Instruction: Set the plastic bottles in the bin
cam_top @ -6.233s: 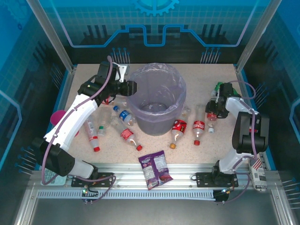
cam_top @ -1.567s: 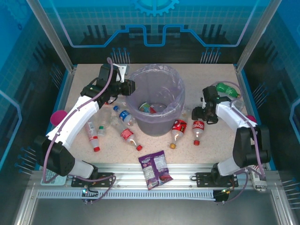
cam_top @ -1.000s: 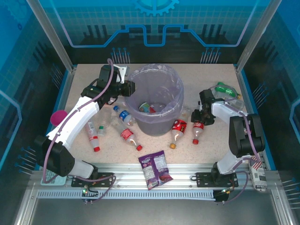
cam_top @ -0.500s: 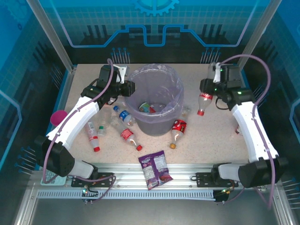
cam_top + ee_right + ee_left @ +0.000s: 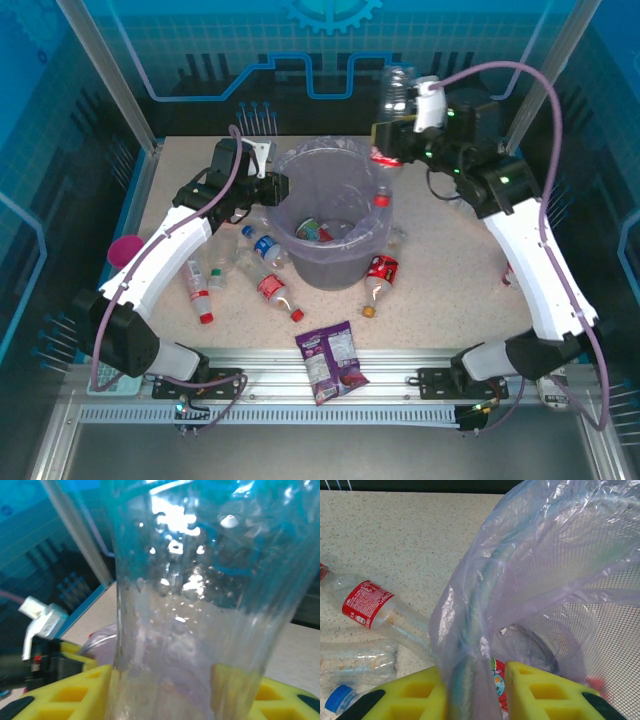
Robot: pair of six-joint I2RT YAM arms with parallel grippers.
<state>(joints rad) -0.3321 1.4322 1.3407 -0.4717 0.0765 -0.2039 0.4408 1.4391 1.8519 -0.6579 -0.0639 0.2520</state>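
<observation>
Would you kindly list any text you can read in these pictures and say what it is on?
On the red bottle label: white print, too blurred to read.
On the purple snack packet: print too small to read.
No other text is legible.

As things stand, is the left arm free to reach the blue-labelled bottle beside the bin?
Probably not yet: the left tool is clamped on the bin rim, though the blue-labelled bottle lies nearby, uncovered.
</observation>
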